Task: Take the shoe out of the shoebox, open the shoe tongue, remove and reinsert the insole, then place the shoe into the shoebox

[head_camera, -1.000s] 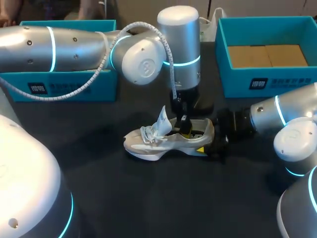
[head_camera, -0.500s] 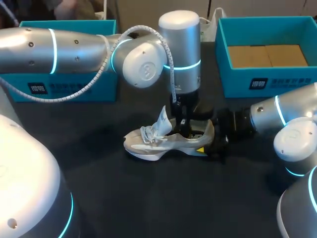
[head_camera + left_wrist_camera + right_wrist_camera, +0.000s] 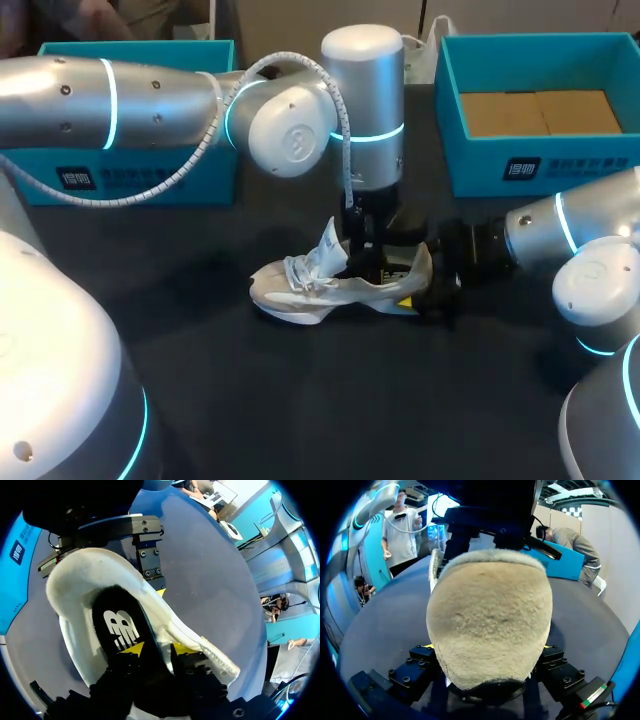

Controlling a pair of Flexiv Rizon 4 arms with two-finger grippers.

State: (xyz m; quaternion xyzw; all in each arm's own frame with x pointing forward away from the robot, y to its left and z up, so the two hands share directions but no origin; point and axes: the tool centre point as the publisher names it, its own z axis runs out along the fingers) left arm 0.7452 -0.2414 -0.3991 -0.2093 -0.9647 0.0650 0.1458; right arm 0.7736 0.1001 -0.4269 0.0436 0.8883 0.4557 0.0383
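**Head view:** A pale shoe (image 3: pixel 330 288) sits upright on the black table (image 3: pixel 300 400), well apart from two teal boxes, the left shoebox (image 3: pixel 130 170) and the right shoebox (image 3: pixel 540 150), at the far edge. The left gripper (image 3: pixel 366 262) hangs straight down into the shoe's opening, just behind the raised tongue (image 3: pixel 328 245). The right gripper (image 3: pixel 428 296) meets the heel from the side.

**Left wrist view:** The left gripper (image 3: pixel 157 648) has its fingers spread, pinching nothing. One yellow tip is on the black insole (image 3: pixel 117 625) and the other is at the shoe's side wall.

**Right wrist view:** The right gripper (image 3: pixel 487 647) pinches the shoe's suede heel (image 3: pixel 490 615) from both sides.
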